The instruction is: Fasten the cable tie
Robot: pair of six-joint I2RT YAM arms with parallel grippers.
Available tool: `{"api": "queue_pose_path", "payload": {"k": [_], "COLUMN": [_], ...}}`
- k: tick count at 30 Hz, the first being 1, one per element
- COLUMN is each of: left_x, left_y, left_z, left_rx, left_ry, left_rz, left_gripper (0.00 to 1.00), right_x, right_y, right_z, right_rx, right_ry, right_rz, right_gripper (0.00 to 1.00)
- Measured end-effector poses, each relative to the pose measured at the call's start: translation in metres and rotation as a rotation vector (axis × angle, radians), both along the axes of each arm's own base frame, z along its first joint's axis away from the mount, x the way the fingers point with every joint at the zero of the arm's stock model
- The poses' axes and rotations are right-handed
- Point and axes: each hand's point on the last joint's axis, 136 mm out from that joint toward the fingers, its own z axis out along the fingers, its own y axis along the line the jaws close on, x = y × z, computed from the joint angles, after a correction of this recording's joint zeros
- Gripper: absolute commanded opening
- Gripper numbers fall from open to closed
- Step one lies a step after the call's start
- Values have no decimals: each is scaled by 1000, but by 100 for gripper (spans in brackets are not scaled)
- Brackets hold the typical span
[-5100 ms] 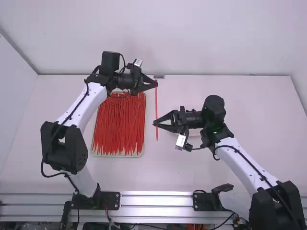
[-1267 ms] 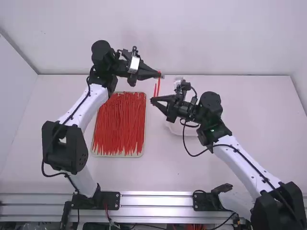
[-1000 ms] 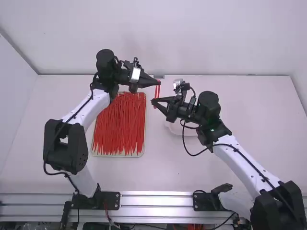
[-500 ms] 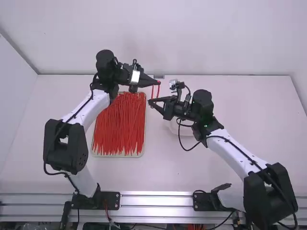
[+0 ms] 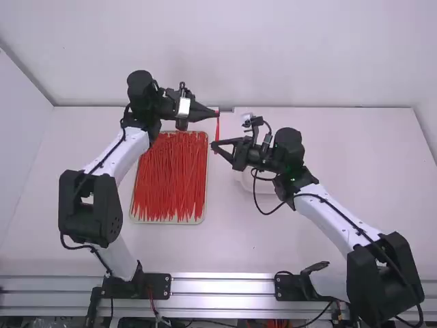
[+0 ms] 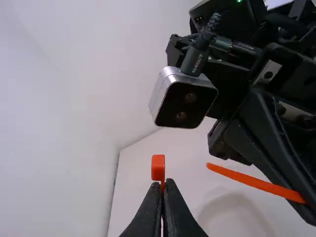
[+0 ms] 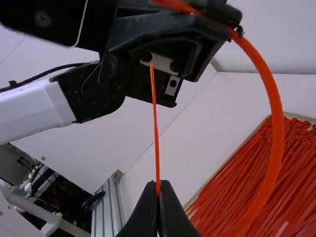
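Cable tie arcs between our arms: left gripper pinches it just below its head, right gripper clamps its tail.

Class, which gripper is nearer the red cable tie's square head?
Left. The left gripper pinches the cable tie just below its head; the right gripper holds the thin tail end.

Cable tie tip sticking out past jaws of the right gripper, loop cut by view's edge.
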Motion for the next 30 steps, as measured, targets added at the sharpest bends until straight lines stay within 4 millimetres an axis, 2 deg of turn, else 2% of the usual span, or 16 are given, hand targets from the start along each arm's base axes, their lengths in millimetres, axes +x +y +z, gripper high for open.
{"api": "queue_pose_path", "payload": {"k": [10,17,30], "left_x": [-10,-16,-14], "left_y": [1,-2,-3], "left_z": [-22,-11,-10], "left_rx": [-10,-18,-18], "left_ry": [-105,-144,-85], "left_rz": [-4,-12,-3], "left_gripper": [2,2,2], "right_x": [0,0,-2], "right_y": [0,0,1], "right_z": [1,0,-2], "right_rx": [15,15,10], "right_ry": [41,43,55], "right_rz": [-3,-3,10], "right_gripper": [0,0,0]}}
